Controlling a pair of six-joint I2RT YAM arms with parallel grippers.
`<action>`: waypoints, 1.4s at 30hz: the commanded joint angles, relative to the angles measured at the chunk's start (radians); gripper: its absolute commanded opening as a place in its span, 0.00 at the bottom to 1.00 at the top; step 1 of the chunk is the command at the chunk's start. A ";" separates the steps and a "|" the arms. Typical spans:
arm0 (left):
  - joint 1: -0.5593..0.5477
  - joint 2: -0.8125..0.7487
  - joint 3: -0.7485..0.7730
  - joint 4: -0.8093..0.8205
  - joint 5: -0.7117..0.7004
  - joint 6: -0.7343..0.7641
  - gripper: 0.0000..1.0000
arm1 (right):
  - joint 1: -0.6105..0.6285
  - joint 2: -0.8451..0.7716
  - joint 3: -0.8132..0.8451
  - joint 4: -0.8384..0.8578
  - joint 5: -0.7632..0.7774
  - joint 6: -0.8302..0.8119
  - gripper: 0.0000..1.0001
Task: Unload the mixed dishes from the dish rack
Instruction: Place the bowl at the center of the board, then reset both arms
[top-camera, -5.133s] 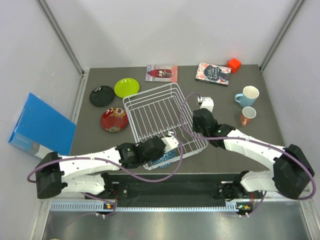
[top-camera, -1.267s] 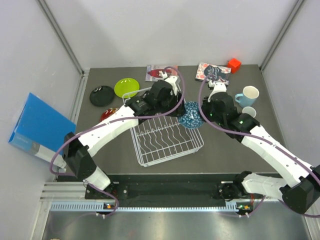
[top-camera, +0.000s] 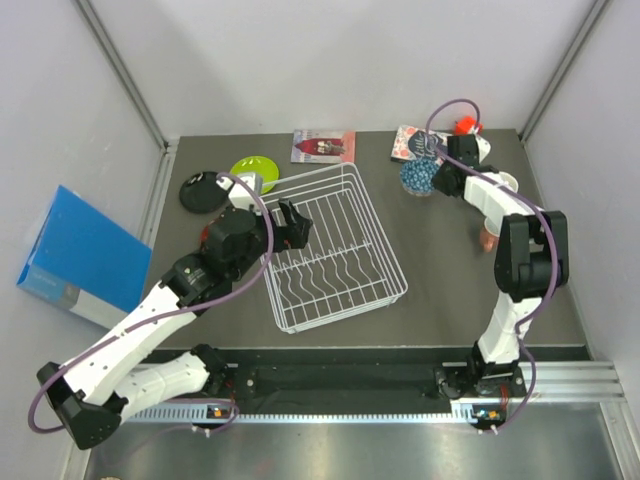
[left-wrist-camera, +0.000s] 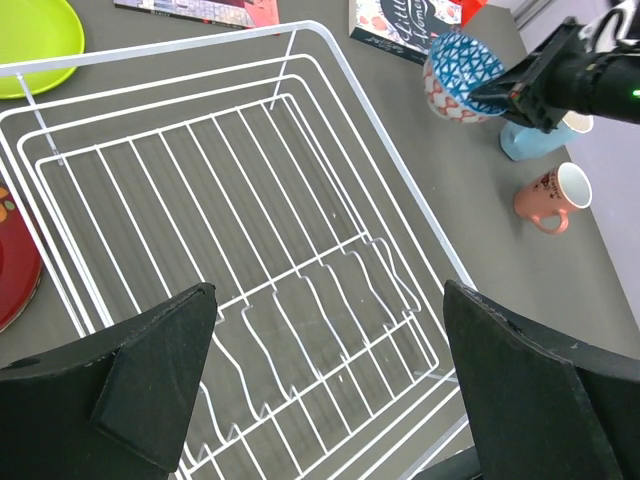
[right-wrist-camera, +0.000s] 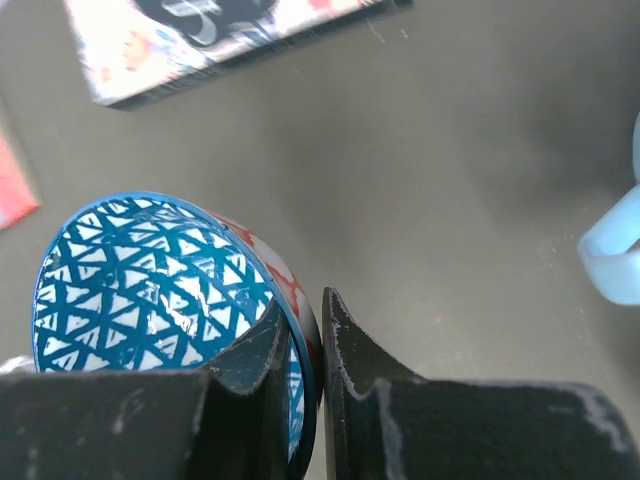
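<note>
Right gripper (right-wrist-camera: 308, 325) pinch on bowl (right-wrist-camera: 150, 280) rim, wall between jaws, beside book (right-wrist-camera: 230, 30), likely for setting down on worktop (right-wrist-camera: 480, 150). Left gripper (left-wrist-camera: 328, 300) wide above empty rack (top-camera: 325, 255).

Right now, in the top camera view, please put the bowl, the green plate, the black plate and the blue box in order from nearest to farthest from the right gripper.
1. bowl: pinched in the right gripper, at the back right.
2. green plate: back left, partly hidden by the left arm.
3. black plate: just left of the green plate.
4. blue box: farthest left, beyond both plates.
</note>
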 joint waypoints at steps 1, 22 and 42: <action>0.000 -0.001 -0.003 0.042 -0.005 0.026 0.99 | 0.005 0.066 0.056 0.030 0.025 -0.037 0.00; -0.001 0.065 0.007 0.014 0.028 0.000 0.99 | 0.023 0.120 0.013 0.016 -0.028 -0.070 0.61; -0.001 0.089 0.041 -0.041 0.010 -0.001 0.99 | 0.241 -0.520 -0.114 -0.023 0.095 -0.155 0.74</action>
